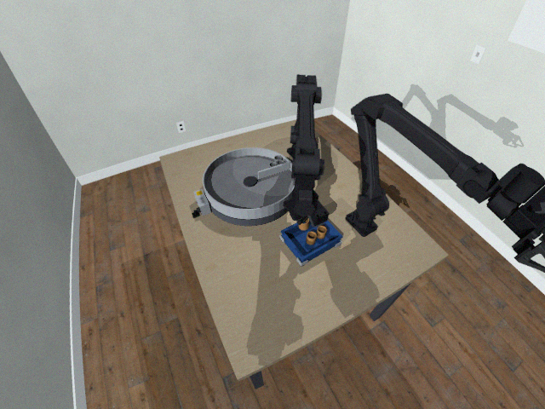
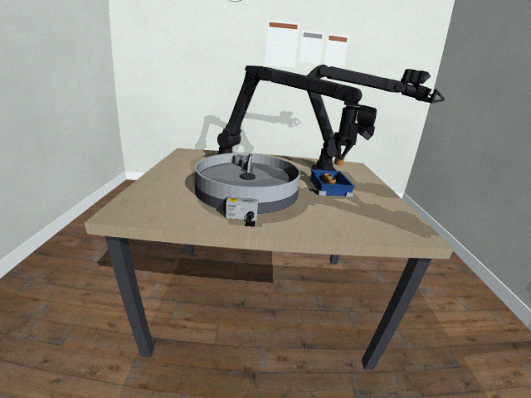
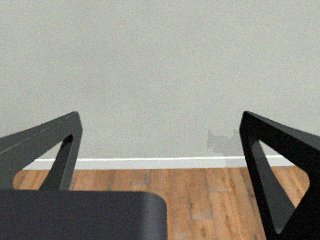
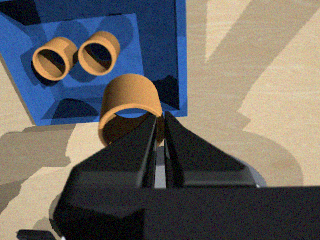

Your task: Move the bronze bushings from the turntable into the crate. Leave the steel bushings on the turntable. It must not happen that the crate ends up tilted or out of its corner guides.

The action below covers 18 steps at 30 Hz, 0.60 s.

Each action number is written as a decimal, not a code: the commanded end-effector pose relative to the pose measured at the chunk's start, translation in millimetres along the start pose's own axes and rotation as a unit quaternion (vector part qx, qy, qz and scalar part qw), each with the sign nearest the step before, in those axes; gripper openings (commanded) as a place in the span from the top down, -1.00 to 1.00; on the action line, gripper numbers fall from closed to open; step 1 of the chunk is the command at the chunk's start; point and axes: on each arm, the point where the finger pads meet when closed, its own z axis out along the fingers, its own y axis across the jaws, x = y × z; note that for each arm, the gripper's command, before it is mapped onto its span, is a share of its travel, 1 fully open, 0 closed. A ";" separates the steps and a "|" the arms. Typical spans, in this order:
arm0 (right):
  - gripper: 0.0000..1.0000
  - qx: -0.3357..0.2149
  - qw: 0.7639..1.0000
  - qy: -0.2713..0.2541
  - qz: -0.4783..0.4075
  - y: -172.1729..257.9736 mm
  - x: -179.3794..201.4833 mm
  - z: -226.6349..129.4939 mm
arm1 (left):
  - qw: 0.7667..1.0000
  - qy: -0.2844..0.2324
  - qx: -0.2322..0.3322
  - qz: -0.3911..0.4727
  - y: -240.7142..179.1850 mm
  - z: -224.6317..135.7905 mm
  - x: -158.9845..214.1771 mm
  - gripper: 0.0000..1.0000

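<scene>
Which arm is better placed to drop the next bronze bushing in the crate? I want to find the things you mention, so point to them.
Right, I'd say: its hand [image 1: 307,220] [image 2: 342,157] [image 4: 160,117] grips a bronze bushing [image 2: 339,162] [image 4: 131,95] above the crate [image 1: 303,255] [image 2: 336,189] [image 4: 182,60]; the left hand [image 2: 441,99] [image 3: 160,120] is off beyond the table.

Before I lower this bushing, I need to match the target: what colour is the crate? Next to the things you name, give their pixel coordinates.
The crate [image 1: 307,256] [image 2: 338,189] [image 4: 181,60] is blue, clearest in the right wrist view.

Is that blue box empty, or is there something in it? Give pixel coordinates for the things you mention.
Not empty: two bronze bushings [image 1: 316,234] [image 2: 328,178] [image 4: 100,52] are inside the crate [image 1: 323,251] [image 2: 336,189] [image 4: 181,60]. A third hangs above, its wall pinched by the right gripper [image 2: 340,157] [image 4: 160,116].
</scene>
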 end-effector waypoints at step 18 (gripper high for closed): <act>1.00 0.016 1.000 -0.024 0.002 -7.0 -12.3 -27.1 | 0.999 -0.044 -0.004 -0.007 3.7 3.9 -48.1 -1.00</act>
